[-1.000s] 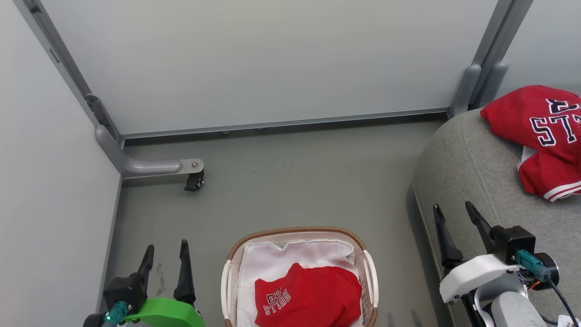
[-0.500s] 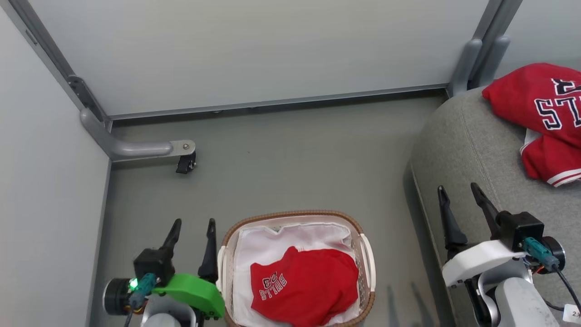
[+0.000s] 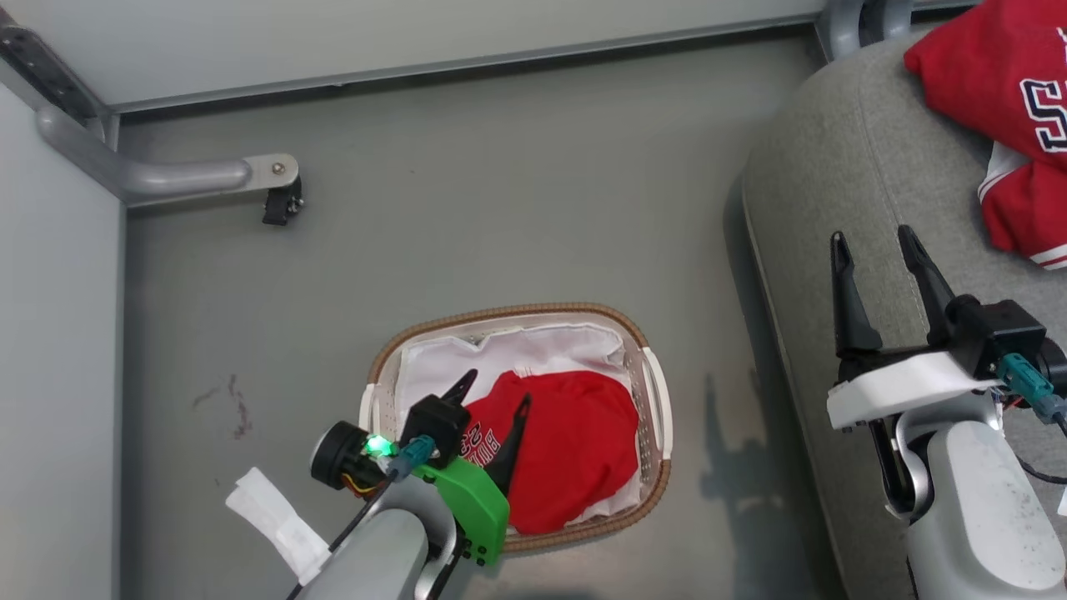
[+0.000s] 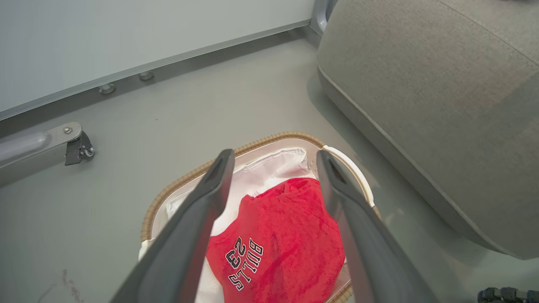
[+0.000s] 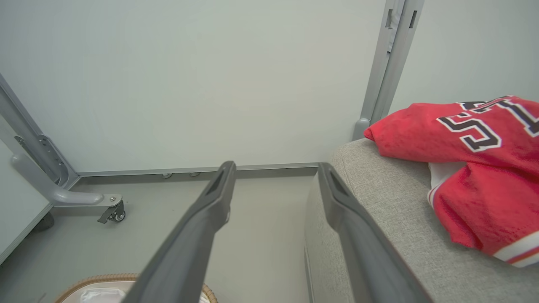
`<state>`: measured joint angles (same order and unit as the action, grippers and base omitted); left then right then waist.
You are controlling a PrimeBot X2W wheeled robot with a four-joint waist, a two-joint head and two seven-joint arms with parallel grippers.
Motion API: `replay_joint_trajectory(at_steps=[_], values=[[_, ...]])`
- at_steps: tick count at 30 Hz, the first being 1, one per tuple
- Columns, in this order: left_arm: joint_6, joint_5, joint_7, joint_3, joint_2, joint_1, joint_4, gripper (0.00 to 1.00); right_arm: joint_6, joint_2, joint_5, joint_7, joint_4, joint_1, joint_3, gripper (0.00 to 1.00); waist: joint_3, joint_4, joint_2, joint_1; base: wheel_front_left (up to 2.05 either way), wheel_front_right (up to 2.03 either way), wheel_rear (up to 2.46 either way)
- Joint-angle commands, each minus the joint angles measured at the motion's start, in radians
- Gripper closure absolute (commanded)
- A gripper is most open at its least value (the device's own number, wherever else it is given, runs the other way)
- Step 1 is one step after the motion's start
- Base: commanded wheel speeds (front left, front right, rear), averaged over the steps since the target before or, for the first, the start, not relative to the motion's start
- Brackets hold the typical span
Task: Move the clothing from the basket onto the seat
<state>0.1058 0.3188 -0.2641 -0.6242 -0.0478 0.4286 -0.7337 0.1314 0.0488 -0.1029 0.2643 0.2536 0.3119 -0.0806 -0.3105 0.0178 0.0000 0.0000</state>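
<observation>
A red garment [image 3: 575, 442] [image 4: 286, 240] with small "BULLS 23" print lies in the white basket [image 3: 654, 400] [image 4: 185, 179] with the brown woven rim, on the floor. My left gripper [image 3: 496, 392] [image 4: 273, 158] hangs open just above the garment's left part, nothing between its fingers. A second red garment [image 3: 1000, 92] [image 5: 476, 168] with large black lettering and a white-striped hem rests on the grey seat [image 3: 850, 167] [image 5: 387, 202] at the right. Over the seat's front edge my right gripper [image 3: 871, 242] [image 5: 273, 168] stands open and empty.
A grey metal foot with a black caster [image 3: 279, 200] [image 5: 113, 214] sticks out from the partition at the back left. Pale panel walls [image 5: 189, 84] close the back and left. Bare grey floor [image 3: 500, 200] separates basket, wall and seat.
The head view has tilted down, so the whole scene slid up. My left gripper has swung right from beside the basket to above the garment in it. The right gripper stays over the seat edge.
</observation>
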Motion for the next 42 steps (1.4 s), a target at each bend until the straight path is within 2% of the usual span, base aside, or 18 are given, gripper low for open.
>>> replay_joint_trajectory(at_steps=[1,9,17,29,35,42], values=[[0.005,0.018,-0.001,-0.046,-0.005,0.034,-0.022,0.0,-0.001,0.003,0.001,0.0,-0.011,0.027,0.0,0.0,-0.114,0.07,0.0,0.0,0.0,0.0,0.0],[0.005,0.067,0.018,-0.288,-0.006,0.135,-0.122,0.0,-0.001,0.003,-0.016,0.0,-0.07,0.102,0.024,0.0,-0.267,0.141,0.0,0.0,0.0,0.0,0.0],[-0.022,0.087,0.048,-0.419,-0.006,0.226,-0.211,0.0,-0.001,0.003,-0.04,0.0,-0.119,0.165,0.067,0.0,-0.41,0.193,0.0,0.0,0.0,0.0,0.0],[-0.096,0.15,0.042,-0.48,-0.006,0.326,-0.326,0.0,-0.001,0.003,-0.068,0.0,-0.179,0.228,0.114,0.0,-0.543,0.236,0.0,0.0,0.0,0.0,0.0],[-0.17,0.153,0.027,-0.484,-0.006,0.378,-0.401,0.0,-0.001,0.003,-0.082,0.0,-0.199,0.246,0.133,0.0,-0.576,0.253,0.0,0.0,0.0,0.0,0.0],[-0.211,0.161,0.02,-0.486,-0.006,0.416,-0.495,0.0,-0.001,0.003,-0.091,0.0,-0.208,0.258,0.144,0.0,-0.593,0.264,0.0,0.0,0.0,0.0,0.0]])
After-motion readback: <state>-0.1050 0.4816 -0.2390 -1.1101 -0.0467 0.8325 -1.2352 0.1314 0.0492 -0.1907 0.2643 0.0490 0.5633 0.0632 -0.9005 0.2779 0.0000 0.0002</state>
